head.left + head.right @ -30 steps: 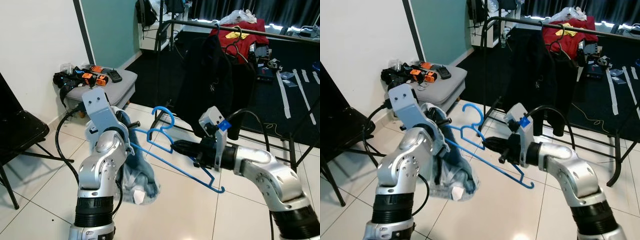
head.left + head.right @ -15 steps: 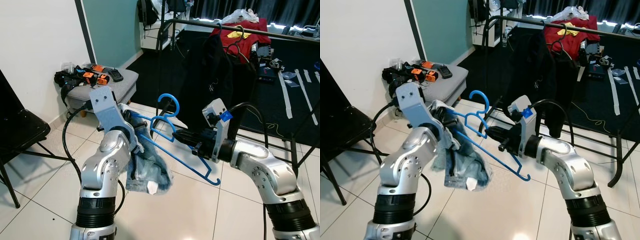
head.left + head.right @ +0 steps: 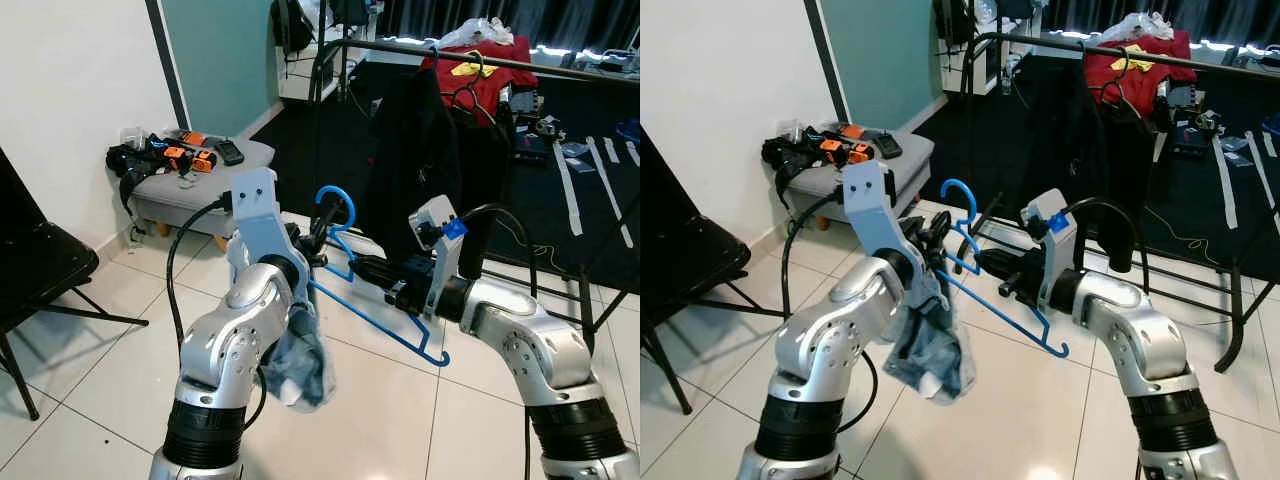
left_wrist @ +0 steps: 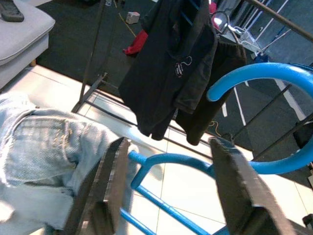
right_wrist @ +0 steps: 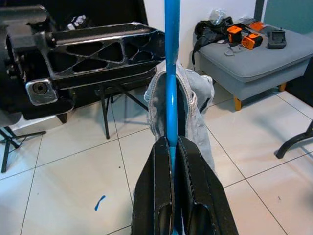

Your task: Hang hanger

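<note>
A blue plastic hanger [image 3: 334,203] is held between my two arms above the tiled floor, hook upward. My right gripper [image 3: 366,269] is shut on its sloping arm, seen as the blue bar [image 5: 171,58] running out from between the closed fingers [image 5: 159,196]. My left gripper [image 4: 171,188] is open, its fingers on either side of the hanger's neck [image 4: 161,159] just under the hook. Light blue jeans [image 3: 297,358] hang from the hanger and droop below my left forearm. The black clothes rail [image 3: 455,50] stands behind, across the top of the scene.
Black garments [image 3: 420,150] hang on the rail, whose feet [image 3: 330,225] rest on the tiles, and a red cloth lies on a pile behind it. A grey ottoman [image 3: 195,170] with tools sits at the left. A black folding chair [image 3: 35,270] stands by the white wall.
My left arm has swung right and up, bringing its gripper to the hanger's neck. The jeans now bunch and hang lower under the forearm. The right gripper holds the hanger slightly higher.
</note>
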Available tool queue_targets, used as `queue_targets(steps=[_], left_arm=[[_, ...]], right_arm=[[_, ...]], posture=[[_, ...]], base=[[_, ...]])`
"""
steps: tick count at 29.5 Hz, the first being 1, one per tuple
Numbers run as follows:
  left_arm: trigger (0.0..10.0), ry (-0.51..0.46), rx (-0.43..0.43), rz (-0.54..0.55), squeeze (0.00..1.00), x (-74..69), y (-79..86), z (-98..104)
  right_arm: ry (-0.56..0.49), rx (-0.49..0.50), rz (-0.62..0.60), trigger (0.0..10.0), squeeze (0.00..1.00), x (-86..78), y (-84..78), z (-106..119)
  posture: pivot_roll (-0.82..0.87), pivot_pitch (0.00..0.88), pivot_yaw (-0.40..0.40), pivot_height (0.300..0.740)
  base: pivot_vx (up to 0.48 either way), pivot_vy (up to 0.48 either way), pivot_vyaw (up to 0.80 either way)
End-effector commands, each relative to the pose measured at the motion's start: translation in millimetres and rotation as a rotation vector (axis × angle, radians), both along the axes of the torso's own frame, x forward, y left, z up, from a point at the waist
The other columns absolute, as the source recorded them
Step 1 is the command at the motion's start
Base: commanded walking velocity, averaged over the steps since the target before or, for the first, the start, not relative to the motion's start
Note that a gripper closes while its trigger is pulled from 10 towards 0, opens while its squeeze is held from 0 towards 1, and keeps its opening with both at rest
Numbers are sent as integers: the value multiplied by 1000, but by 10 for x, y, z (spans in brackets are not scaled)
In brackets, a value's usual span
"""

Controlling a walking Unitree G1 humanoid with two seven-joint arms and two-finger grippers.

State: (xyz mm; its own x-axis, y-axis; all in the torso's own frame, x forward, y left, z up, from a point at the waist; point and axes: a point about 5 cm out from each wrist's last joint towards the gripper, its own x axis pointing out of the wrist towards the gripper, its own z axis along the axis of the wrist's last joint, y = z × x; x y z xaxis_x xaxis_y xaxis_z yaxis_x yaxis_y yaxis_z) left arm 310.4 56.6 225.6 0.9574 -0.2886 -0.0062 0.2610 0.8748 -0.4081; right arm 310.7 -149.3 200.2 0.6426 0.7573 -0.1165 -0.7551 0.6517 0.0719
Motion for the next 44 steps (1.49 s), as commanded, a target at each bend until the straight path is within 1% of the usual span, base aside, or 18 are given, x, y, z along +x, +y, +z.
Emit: queue_targets(steps=[1, 8, 10, 13, 14, 17, 18, 19, 20, 22, 23, 24, 25, 26, 28, 32, 34, 44], left_arm=[[10000, 13, -36, -41, 1000, -61, -105, -5], [10000, -27, 34, -37, 1000, -46, 95, 19], [10000, -152, 39, -28, 1000, -8, 430, 223], [10000, -152, 39, -28, 1000, -8, 430, 223], [10000, -249, 47, -44, 1000, -20, 624, 377], [10000, -249, 47, -44, 1000, -20, 624, 377], [10000, -387, 129, -56, 914, -63, 907, 587], [10000, -554, 328, -88, 0, -170, 1173, 823], [10000, -554, 328, -88, 0, -170, 1173, 823], [10000, -712, 628, -172, 0, -340, 1352, 1065], [10000, -712, 628, -172, 0, -340, 1352, 1065], [10000, -746, 742, -242, 0, -396, 1335, 1081], [10000, -755, 862, -341, 0, -448, 1288, 1030], [10000, -755, 862, -341, 0, -448, 1288, 1030], [10000, -688, 1016, -567, 0, -536, 1229, 874], [10000, -627, 1029, -698, 0, -591, 1228, 805], [10000, -547, 1025, -829, 0, -637, 1234, 724], [10000, -380, 942, -954, 0, -569, 1164, 449]], right_arm=[[-74, 32, 21, 10000, 0, 18, 47, 144], [-96, 48, 50, 10000, 0, -8, 51, 173], [-117, 57, 106, 10000, 0, -71, -58, 185], [-117, 57, 106, 10000, 0, -71, -58, 185], [-120, 60, 144, 10000, 0, -116, -142, 180], [-120, 60, 144, 10000, 0, -116, -142, 180], [-105, 79, 199, 10000, 0, -186, -274, 183], [-77, 94, 263, 10000, 0, -269, -421, 184], [-77, 94, 263, 10000, 0, -269, -421, 184], [-42, 108, 321, 10000, 0, -341, -573, 191], [-42, 108, 321, 10000, 0, -341, -573, 191], [-29, 103, 344, 10000, 0, -355, -590, 186], [-19, 102, 377, 10000, 0, -375, -578, 192], [-19, 102, 377, 10000, 0, -375, -578, 192], [-5, 106, 459, 10000, 0, -424, -556, 224], [-5, 86, 495, 10000, 0, -436, -562, 233], [-13, 56, 501, 10000, 0, -408, -565, 246], [-85, 38, 595, 10000, 0, -443, -368, 387]], posture=[[-70, 57, 45, 740], [-68, 56, 44, 740], [-65, 53, 45, 740], [-65, 53, 45, 740], [-65, 53, 46, 740], [-65, 53, 46, 740], [-64, 51, 45, 740], [-60, 49, 49, 740], [-60, 49, 49, 740], [-57, 50, 50, 740], [-57, 50, 50, 740], [-54, 47, 50, 740], [-51, 46, 50, 740], [-51, 46, 50, 740], [-50, 45, 49, 740], [-50, 43, 51, 740], [-52, 39, 55, 740], [-59, 35, 61, 740]], base=[[0, 0, 0], [0, 0, 0], [0, 0, 0], [0, 0, 0], [0, 0, 0], [0, 0, 0], [0, 0, 0], [0, 0, 0], [0, 0, 0], [0, 0, 0], [0, 0, 0], [0, 0, 0], [0, 0, 0], [0, 0, 0], [0, 0, 0], [0, 0, 0], [0, 0, 0], [0, 0, 0]])
